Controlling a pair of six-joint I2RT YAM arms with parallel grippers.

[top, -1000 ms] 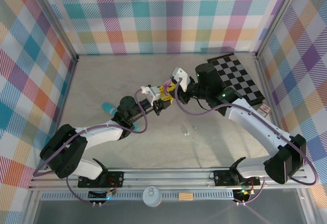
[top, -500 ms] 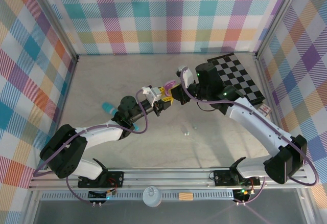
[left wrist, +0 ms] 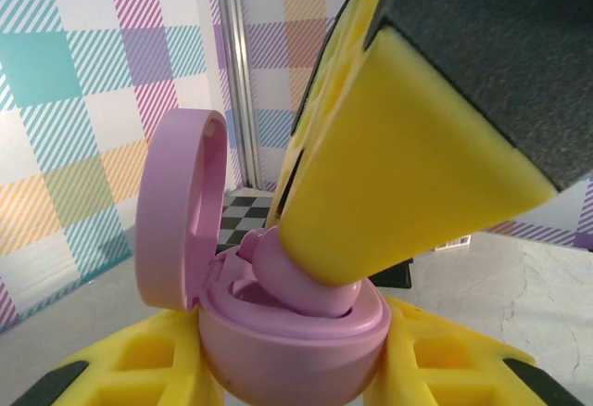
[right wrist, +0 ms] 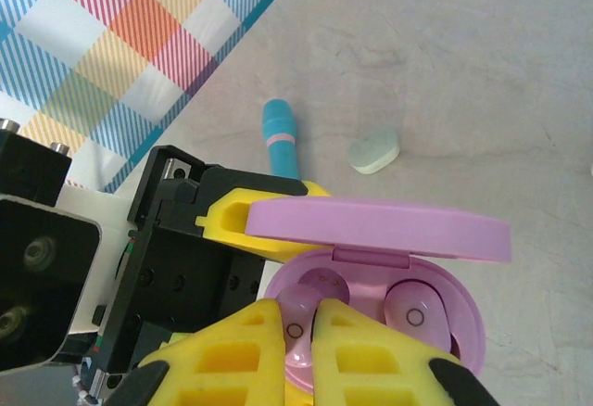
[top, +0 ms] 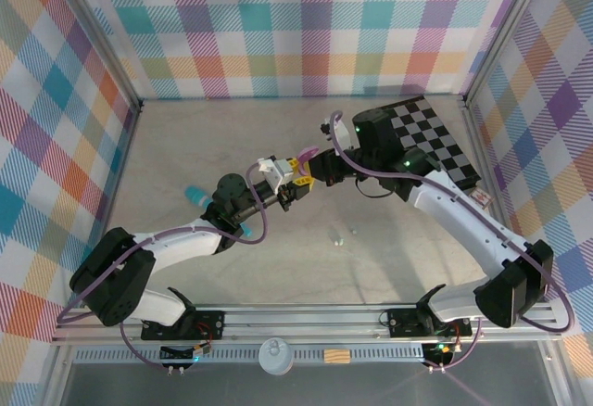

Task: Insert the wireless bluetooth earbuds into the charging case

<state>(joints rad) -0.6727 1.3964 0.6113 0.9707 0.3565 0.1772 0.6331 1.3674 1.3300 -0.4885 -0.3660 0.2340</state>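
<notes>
While clamped in left tool point(left wrist: 292, 371), 1 case point(right wrist: 380, 228), 2 earbuds point(right wrist: 414, 315), right tool point(right wrist: 302, 339) pinching 1.

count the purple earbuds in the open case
2. The right earbud sits in the purple case; the left earbud is at its well, pinched by the right gripper. The fingers may hide more.

Bright, even light falls from overhead; the counter point(top: 306, 267) carries only faint, soft shadows, and the top view is sharp. The right gripper point(right wrist: 298, 321) blurs slightly near its wrist lens; the counter beyond it is crisp. From the left wrist its yellow finger looms soft-edged, shading the earbud point(left wrist: 278, 269) beneath; the charging case point(left wrist: 176, 202) lid shows mild sheen.
</notes>
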